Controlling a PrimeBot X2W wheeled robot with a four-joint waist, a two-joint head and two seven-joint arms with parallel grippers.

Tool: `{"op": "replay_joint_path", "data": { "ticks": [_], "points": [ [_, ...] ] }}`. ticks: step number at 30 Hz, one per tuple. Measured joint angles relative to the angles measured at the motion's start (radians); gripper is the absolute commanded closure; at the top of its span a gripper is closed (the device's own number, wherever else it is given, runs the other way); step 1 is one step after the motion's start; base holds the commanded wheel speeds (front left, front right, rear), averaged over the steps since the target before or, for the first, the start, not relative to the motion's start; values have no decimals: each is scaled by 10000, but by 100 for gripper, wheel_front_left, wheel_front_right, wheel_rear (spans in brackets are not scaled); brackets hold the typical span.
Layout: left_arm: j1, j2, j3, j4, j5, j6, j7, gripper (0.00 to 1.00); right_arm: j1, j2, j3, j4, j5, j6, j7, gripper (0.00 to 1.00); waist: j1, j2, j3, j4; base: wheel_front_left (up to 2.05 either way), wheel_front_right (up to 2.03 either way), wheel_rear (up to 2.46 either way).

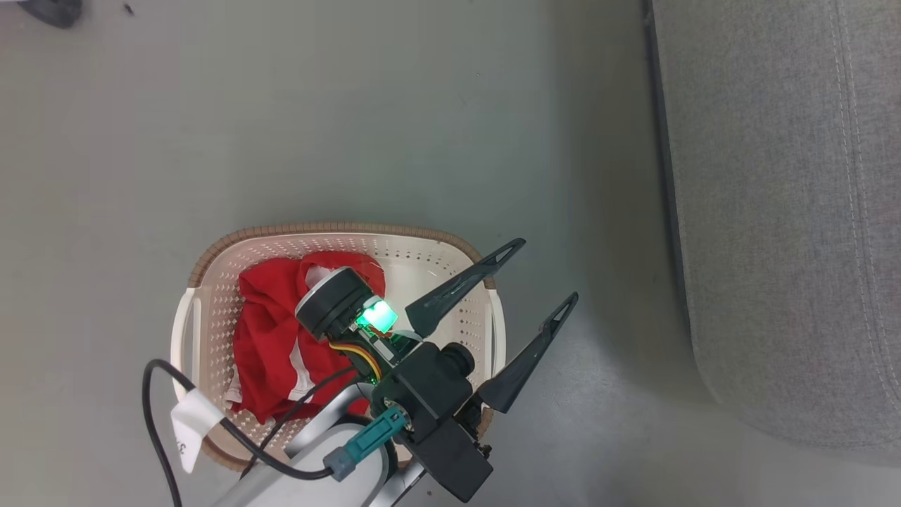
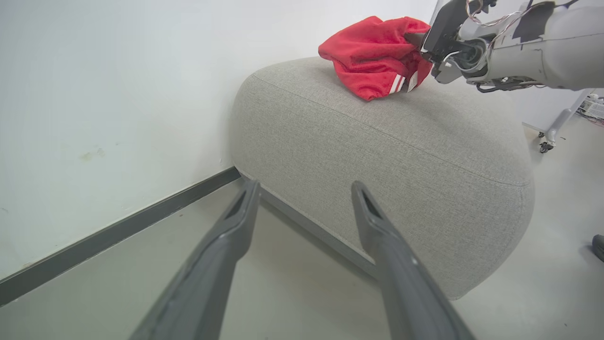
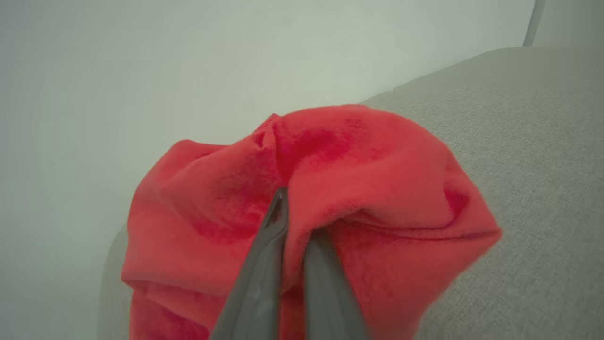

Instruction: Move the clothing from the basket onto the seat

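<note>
Clothing (image 3: 354, 165), pinched by the right gripper (image 3: 298, 215), touches the seat (image 3: 542, 141); left gripper (image 1: 547, 270) spread wide over the basket (image 1: 317, 229).

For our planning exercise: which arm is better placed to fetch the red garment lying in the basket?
Left. The left gripper hangs open and empty over the edge of the basket holding the red garment; the right gripper is shut on a second garment at the seat.

red clothing (image 1: 264, 338) in cream basket (image 1: 422, 255), red garment (image 2: 370, 56) on grey seat (image 2: 377, 156)
</note>
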Motion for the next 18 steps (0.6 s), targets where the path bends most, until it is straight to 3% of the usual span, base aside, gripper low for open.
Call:
{"op": "replay_joint_path", "data": {
  "ticks": [1, 2, 5, 9, 18],
  "points": [
    [0, 0, 0, 0, 0, 0, 0, 0, 0, 0, 0, 0, 0, 0, 0, 100, 0, 0, 0, 0, 0, 0, 0],
    [-2, 0, 2, 52, 0, -2, -13, 0, -12, 10, 6, 84, -4, 21, 0, 85, 0, 0, -8, -5, 0, 0, 0],
    [-7, -2, 0, 221, 0, -4, -111, 0, -35, 17, 21, 389, -21, 123, 0, 57, 0, 0, -98, -20, 0, 0, 0],
    [-8, -23, 0, 428, -2, -21, -282, 0, -26, 115, 52, 673, -102, 180, 0, 2, 0, 0, -312, -47, 0, 0, 0],
    [1, -238, 52, 1039, -102, -33, -635, 0, 779, 564, 157, 1032, -407, 351, 0, 0, -1, -2, -1104, -118, 0, 0, 0]
  ]
}}
